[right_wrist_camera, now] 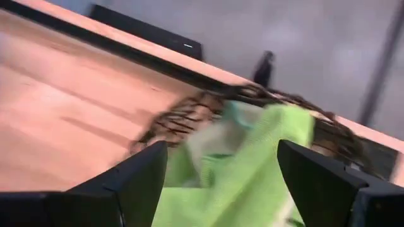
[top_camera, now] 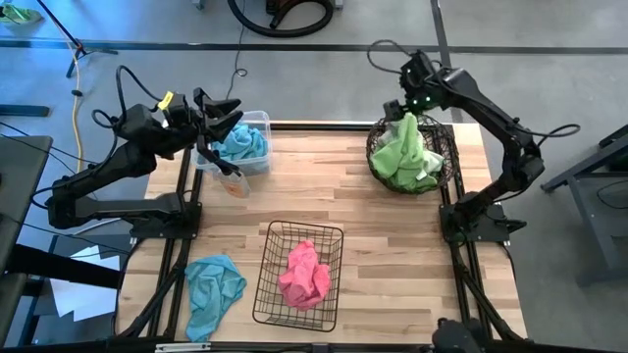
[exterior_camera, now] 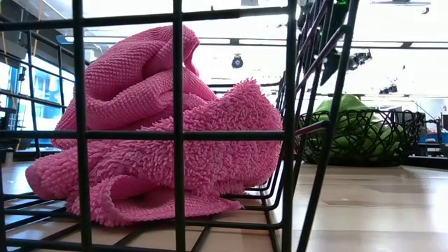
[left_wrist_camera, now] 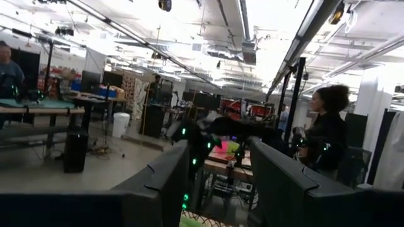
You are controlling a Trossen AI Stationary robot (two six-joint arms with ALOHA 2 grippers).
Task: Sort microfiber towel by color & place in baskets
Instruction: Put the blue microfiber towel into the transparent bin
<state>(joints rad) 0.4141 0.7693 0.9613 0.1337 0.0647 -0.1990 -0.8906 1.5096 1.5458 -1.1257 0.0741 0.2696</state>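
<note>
A light blue towel [top_camera: 242, 145] lies in the clear bin [top_camera: 263, 120] at the table's far left. My left gripper [top_camera: 228, 113] [left_wrist_camera: 221, 157] hovers open above that bin. A second blue towel [top_camera: 214, 289] lies crumpled on the table near the front left. The pink towel [top_camera: 304, 275] [exterior_camera: 154, 133] rests on the floor of the black wire basket [top_camera: 270, 265] [exterior_camera: 289, 105]. Lime green towels [top_camera: 407, 157] [exterior_camera: 350, 112] fill the round woven basket [top_camera: 449, 147] [exterior_camera: 392, 136]. My right gripper [top_camera: 405, 106] [right_wrist_camera: 222, 157] is open just above them, a raised green fold [right_wrist_camera: 265, 139] between its fingers. My right gripper comes from above over the far side of the round basket, its open fingers on either side of the raised green fold [top_camera: 407, 126]. Whether a finger touches the cloth, I cannot tell. The towel rests on the pile in the basket.
Bare wood lies between the three receptacles, in the table's middle and along its right front. The arm bases stand at the left and right edges. People and workbenches show in the room beyond the table.
</note>
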